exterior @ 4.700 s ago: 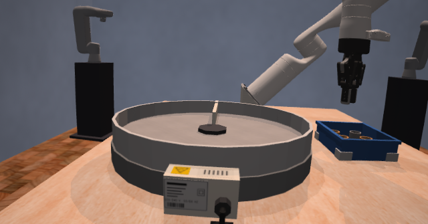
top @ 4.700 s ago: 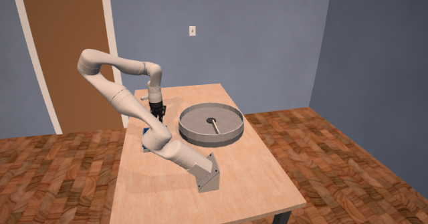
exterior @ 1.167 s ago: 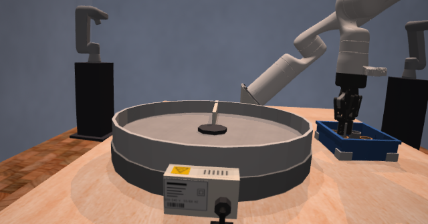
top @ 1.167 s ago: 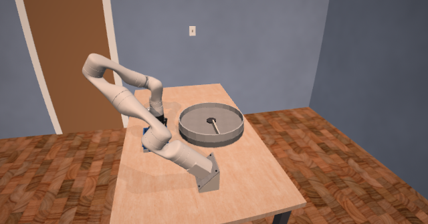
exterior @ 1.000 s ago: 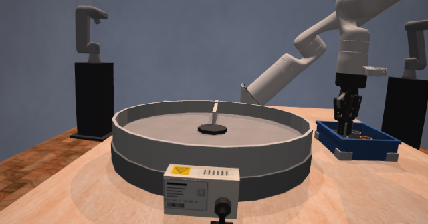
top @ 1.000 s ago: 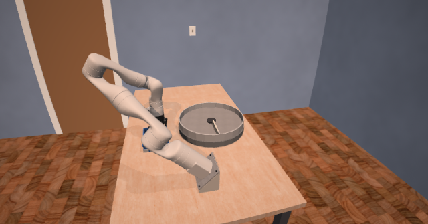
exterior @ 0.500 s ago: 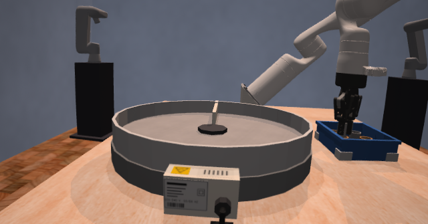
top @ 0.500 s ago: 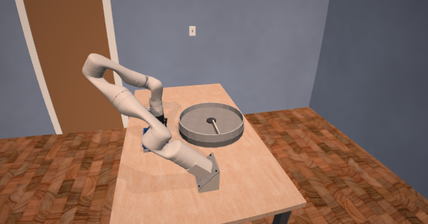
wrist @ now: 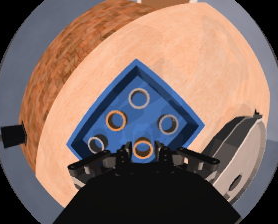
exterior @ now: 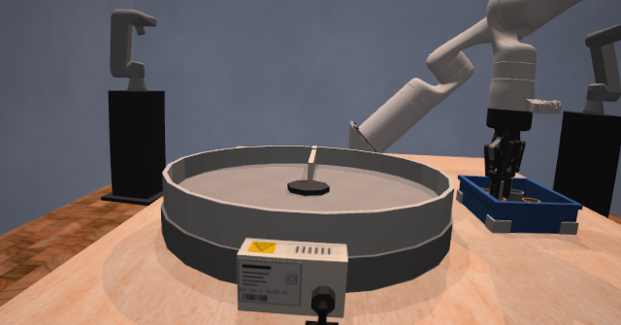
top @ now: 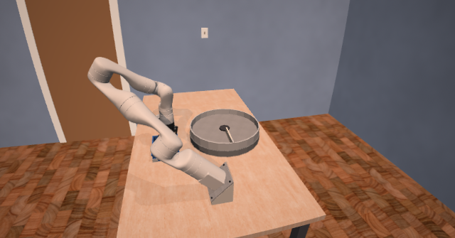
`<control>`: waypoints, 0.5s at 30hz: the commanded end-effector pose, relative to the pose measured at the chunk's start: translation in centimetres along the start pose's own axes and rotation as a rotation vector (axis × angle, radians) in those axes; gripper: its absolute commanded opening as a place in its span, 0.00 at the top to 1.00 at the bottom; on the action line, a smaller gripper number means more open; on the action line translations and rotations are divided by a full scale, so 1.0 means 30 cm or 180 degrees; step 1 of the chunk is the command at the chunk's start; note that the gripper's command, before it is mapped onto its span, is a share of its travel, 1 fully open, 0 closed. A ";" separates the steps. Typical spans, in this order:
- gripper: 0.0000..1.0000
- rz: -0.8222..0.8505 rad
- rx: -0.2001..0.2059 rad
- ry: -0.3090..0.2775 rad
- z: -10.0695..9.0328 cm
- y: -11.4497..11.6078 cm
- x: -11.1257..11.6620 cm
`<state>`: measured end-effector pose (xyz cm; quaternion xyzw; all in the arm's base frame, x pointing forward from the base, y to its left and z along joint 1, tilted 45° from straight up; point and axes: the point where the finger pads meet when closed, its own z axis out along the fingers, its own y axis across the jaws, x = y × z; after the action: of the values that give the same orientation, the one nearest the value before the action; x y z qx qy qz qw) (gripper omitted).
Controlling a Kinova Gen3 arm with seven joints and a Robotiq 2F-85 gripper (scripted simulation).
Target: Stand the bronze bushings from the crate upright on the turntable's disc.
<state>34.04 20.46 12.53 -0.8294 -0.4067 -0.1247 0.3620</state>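
The blue crate (exterior: 539, 218) (wrist: 149, 113) holds two bronze bushings and three steel ones, all with open ends up. My gripper (exterior: 501, 193) (wrist: 143, 146) points down into it, part-way open, its fingers on either side of one bronze bushing (wrist: 143, 140) near a crate wall. No firm contact shows. The other bronze bushing (wrist: 108, 118) stands farther left in the wrist view. Steel bushings stand at the top (wrist: 139, 89), right (wrist: 160, 122) and left (wrist: 89, 143). The turntable's disc (top: 210, 126) (exterior: 243, 184) bears no visible bushing around its dark hub (top: 224, 128) (exterior: 309, 188).
A raised wall (top: 224, 148) (exterior: 310, 228) rings the disc. A pale bar (top: 229, 135) (exterior: 311, 162) runs from the hub toward that wall. A power box (exterior: 291, 276) sits at the turntable's outer side. Grey brackets (exterior: 499, 224) hold the crate's corners.
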 end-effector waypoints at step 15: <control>0.61 0.0003 0.0003 -0.0004 0.062 0.000 -0.002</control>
<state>33.87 21.73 11.27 -0.8293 -0.4069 -0.1245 0.3621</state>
